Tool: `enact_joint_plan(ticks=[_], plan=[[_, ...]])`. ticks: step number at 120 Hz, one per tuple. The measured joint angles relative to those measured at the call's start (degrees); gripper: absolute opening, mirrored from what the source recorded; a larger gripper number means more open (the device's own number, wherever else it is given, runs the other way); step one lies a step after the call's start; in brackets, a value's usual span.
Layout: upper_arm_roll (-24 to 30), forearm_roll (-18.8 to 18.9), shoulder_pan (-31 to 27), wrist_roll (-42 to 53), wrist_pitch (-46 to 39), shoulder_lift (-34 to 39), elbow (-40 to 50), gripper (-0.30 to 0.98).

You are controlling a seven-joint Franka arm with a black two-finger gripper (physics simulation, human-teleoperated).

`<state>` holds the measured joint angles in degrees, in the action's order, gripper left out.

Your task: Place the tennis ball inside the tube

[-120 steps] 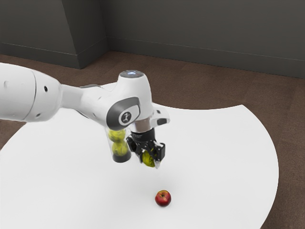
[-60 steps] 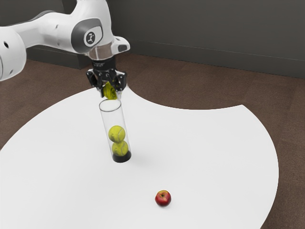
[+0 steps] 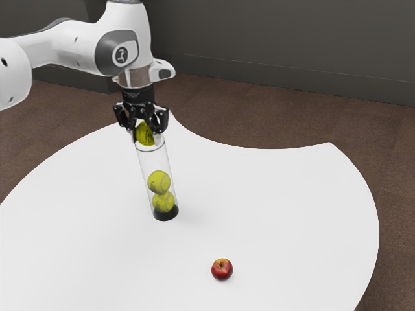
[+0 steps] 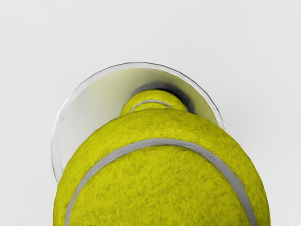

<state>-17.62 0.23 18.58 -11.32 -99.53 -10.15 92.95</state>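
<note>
Checking the tennis ball (image 3: pixel 144 134) first: it is at the tube's mouth, set toward the exterior view's left side of the rim. Its underside looks about level with the rim or a little below; whether the two touch I cannot tell from my seat. Wrist view agrees on the offset: the ball covers much of the opening, with a bare crescent of mouth beside it. My gripper (image 3: pixel 146 137) has the ball pinched, one finger on each side. Tube (image 3: pixel 155 161): clear-walled, leaning a little in the exterior view, dark base (image 3: pixel 166 214) on the table. Inside, two other balls stacked, the lower ball (image 3: pixel 163 203) by the base and the upper ball (image 3: pixel 159 182) resting on it, with empty length above for one more, I judge. Tally: ball in hand and carried to the mouth, done; centring, lowering and letting go, left to do. I put the job well past halfway. Next move, by my reading, is a small shift toward the exterior view's right, then down, then release. Risk: letting go off-centre could hang the ball on the rim or tip the tube. Farther out, a red apple (image 3: pixel 222 269) on the near part of the white table (image 3: pixel 292 207), well apart from the tube, no part of this job. Arm (image 3: pixel 61 50) reaches in from the exterior view's left.
</note>
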Motion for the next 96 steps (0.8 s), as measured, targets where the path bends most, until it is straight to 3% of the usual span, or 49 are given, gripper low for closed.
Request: enact_joint_plan(ticks=[41,65,96], plan=[[-0.4,0.1,-0.4,0.1,0.1,-1.2,-2.2,0.19],[-0.5,-0.6,-0.4,0.4,0.1,-1.3,-2.3,0.47],[0.2,-1.4,0.0,1.6,2.2,0.4,-3.2,0.61]])
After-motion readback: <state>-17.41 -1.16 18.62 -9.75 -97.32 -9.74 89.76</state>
